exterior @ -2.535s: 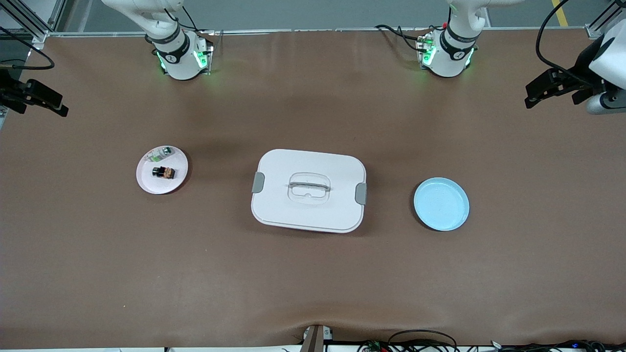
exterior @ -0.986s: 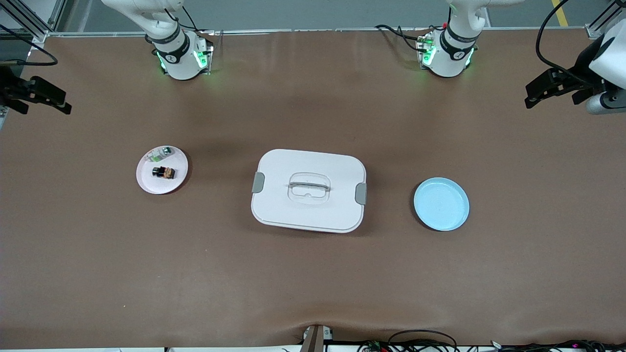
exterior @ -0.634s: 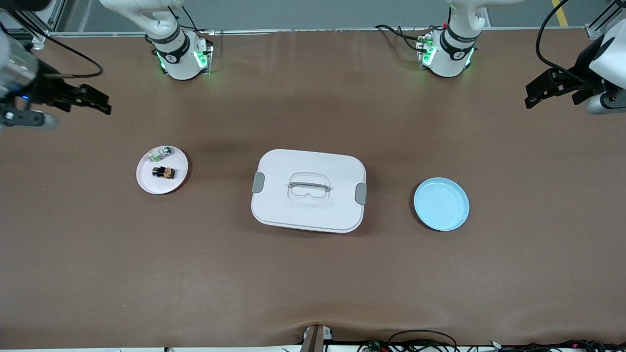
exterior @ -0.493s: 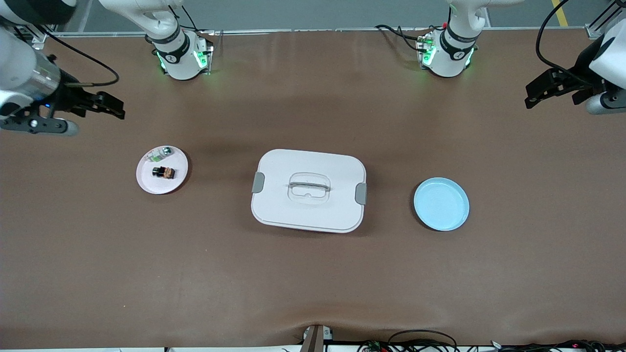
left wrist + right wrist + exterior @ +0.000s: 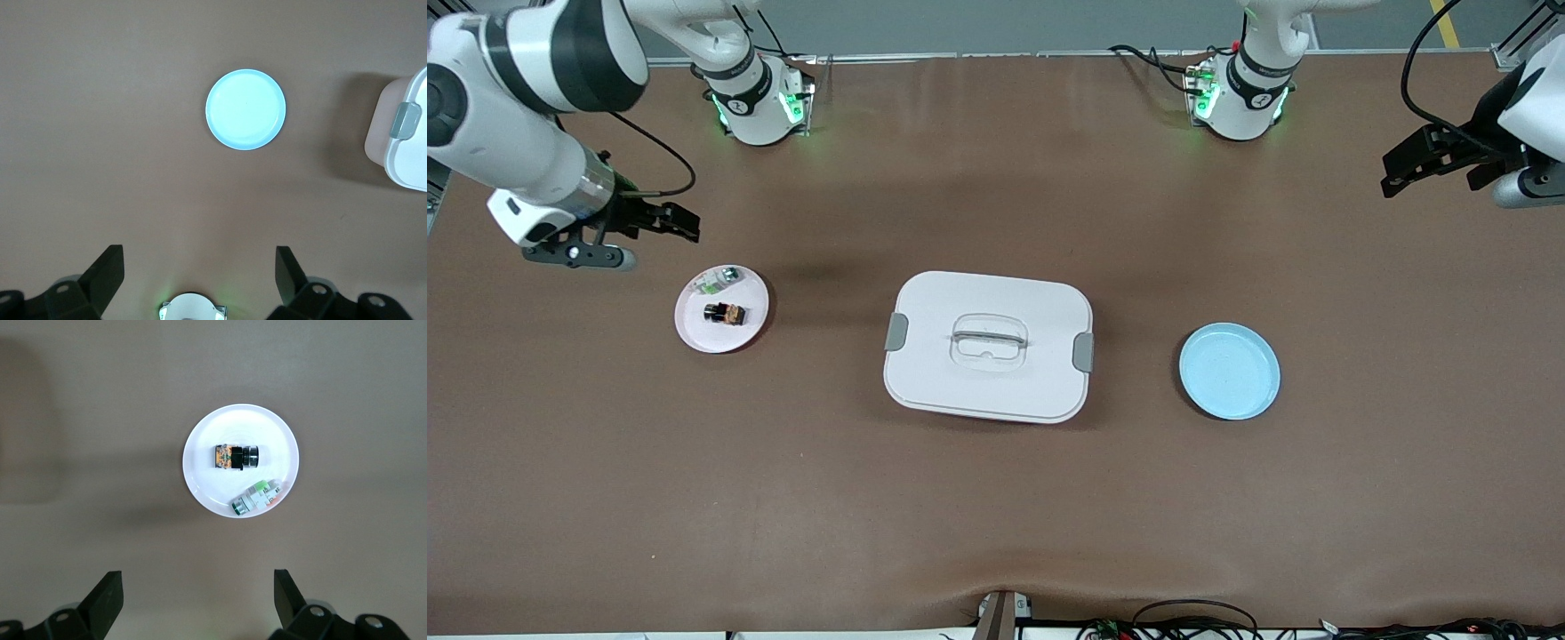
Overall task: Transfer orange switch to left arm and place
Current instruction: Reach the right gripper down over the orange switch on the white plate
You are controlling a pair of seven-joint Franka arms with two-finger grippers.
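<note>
- Swinging in from the frame's upper left, the right pincer [image 5: 685, 224] is now hanging wide over tabletop [image 5: 996, 516] beside the white plate [image 5: 694, 333].
- Orange switch [image 5: 725, 313] is lying on that plate, beside a green-and-clear part [image 5: 720, 279].
- Left pincer [image 5: 1392, 182] is waiting wide at upper right.
- Advice: centre over the switch, straddling only it, well apart from the box [image 5: 988, 347].

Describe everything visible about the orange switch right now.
The orange switch is a tiny blocky part: a black body with a round black end and an orange-brown band at the other end, plastic by the look of it. It lies on its side near the middle of the white plate, apart from the green-and-clear part by the rim. Nothing grips or touches it.
</note>
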